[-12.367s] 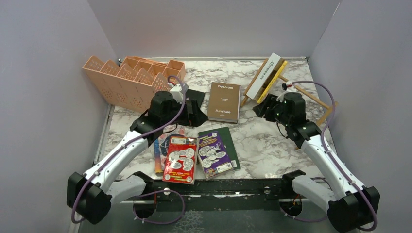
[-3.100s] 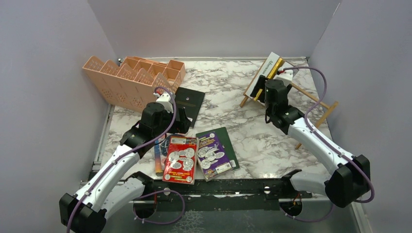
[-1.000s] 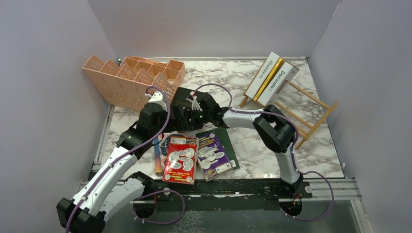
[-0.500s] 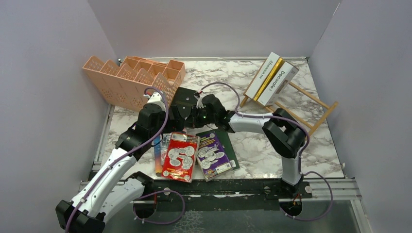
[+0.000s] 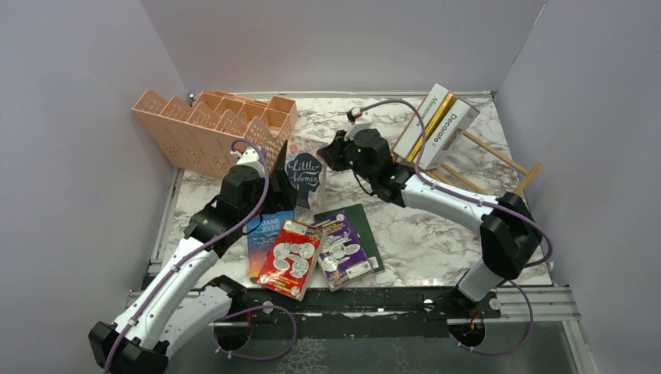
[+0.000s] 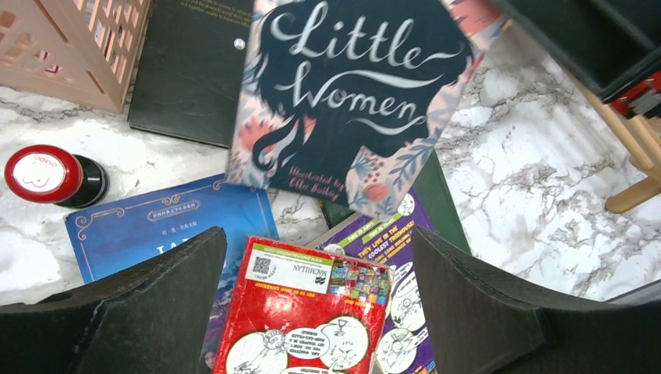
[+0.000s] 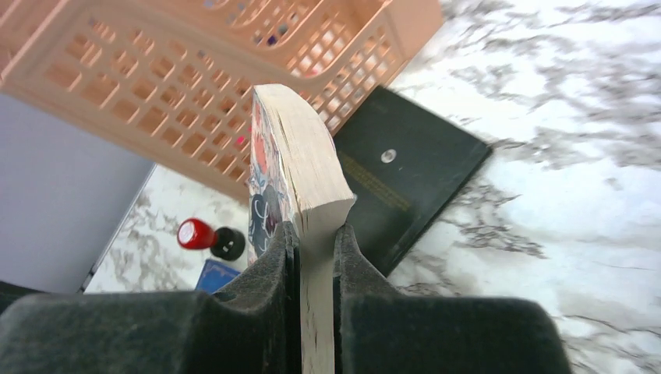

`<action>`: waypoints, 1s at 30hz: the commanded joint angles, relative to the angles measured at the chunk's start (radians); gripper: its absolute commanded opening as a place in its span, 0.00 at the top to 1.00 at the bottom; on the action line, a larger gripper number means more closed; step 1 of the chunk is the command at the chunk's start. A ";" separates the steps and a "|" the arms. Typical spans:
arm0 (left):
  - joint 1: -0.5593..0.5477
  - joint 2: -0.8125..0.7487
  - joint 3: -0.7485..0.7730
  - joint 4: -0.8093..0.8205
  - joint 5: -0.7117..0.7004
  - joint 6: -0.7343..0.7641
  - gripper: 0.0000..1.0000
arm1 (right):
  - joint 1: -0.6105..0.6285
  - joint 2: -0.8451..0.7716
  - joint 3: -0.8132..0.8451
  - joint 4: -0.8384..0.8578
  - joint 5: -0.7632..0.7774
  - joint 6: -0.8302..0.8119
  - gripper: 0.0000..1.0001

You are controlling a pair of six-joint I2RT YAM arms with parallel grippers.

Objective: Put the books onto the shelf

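Observation:
My right gripper [image 5: 330, 156] [image 7: 316, 234] is shut on the page edge of the "Little Women" book [image 5: 304, 173] [image 6: 351, 101] [image 7: 300, 148], which it holds upright above the table. My left gripper [image 5: 274, 193] [image 6: 316, 241] hangs open over the red cartoon book [image 5: 290, 257] [image 6: 304, 319], holding nothing. A purple book [image 5: 339, 248] lies on a dark green one [image 5: 366, 222], and a blue book [image 5: 265, 232] lies beside them. A black book [image 7: 405, 171] [image 6: 187, 70] lies flat by the organizer. White, yellow and "Decorate" books [image 5: 436, 125] lean in the wooden shelf [image 5: 499, 167].
A peach lattice organizer [image 5: 210, 125] [image 7: 195, 78] stands at the back left. A red-capped stamp [image 6: 47, 175] [image 7: 199, 234] lies on the marble next to the blue book. Grey walls close in the left, back and right sides.
My right gripper closed on the "Little Women" book, raised it on edge and pulled back to the right. The blue cover now shows; the red book has shifted slightly. My left gripper stays open.

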 commanded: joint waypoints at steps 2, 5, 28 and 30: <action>-0.001 -0.013 0.067 0.010 0.021 0.001 0.11 | -0.013 -0.155 0.007 0.021 0.088 -0.055 0.99; 0.000 -0.016 0.096 0.012 0.050 0.007 0.11 | -0.018 -0.240 -0.009 0.004 0.058 -0.068 0.99; 0.000 -0.023 0.061 0.531 0.863 -0.189 0.34 | -0.020 -0.742 -0.121 -0.243 -0.260 0.199 0.99; 0.000 -0.018 0.038 0.590 0.896 -0.221 0.43 | -0.020 -0.742 -0.125 -0.238 -0.257 0.202 0.99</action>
